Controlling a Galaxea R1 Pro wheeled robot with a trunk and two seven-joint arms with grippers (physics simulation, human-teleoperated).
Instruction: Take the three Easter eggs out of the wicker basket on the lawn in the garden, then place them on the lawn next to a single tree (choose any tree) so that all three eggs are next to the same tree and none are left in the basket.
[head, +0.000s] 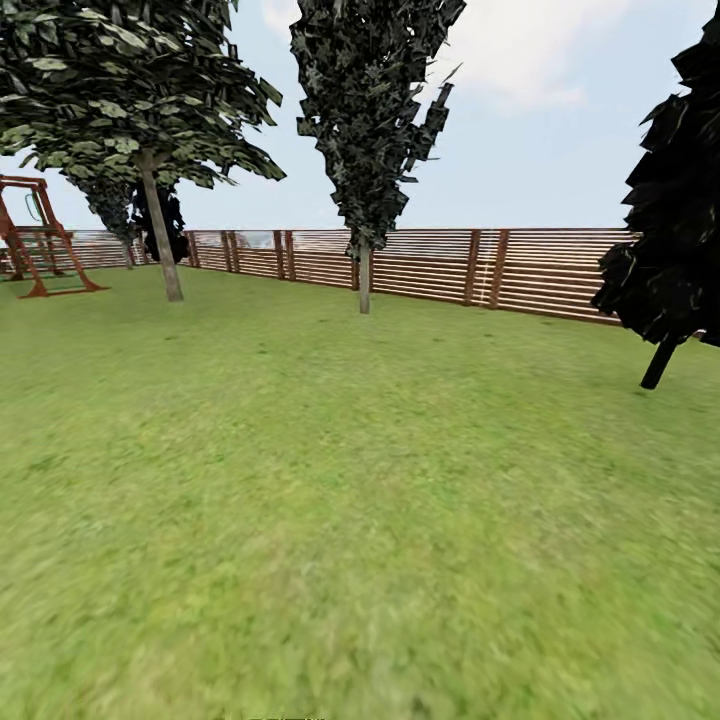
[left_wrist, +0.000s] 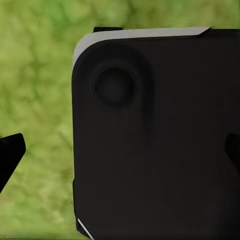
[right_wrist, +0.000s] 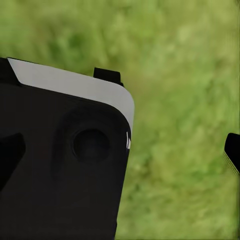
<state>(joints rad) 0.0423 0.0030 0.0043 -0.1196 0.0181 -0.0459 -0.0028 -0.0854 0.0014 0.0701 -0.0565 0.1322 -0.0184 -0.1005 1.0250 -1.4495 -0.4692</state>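
The lawn (head: 330, 520) spreads wide and flat ahead of me in the head view. A tree (head: 160, 235) with a straight pale trunk and green leaves stands at the far left, near the fence. The Easter eggs and the wicker basket are out of view. In the left wrist view my left gripper (left_wrist: 122, 152) is open, its dark fingertips (left_wrist: 10, 156) at the picture's edges, with a black part of my own body (left_wrist: 165, 140) and grass behind it. My right gripper (right_wrist: 121, 154) is open too, over grass and nothing held.
A brown slatted fence (head: 540, 270) closes the garden at the back. A dark mottled tree (head: 365, 270) stands mid-back and a nearly black tree (head: 665, 290) at the right. A wooden playset (head: 40, 250) stands far left.
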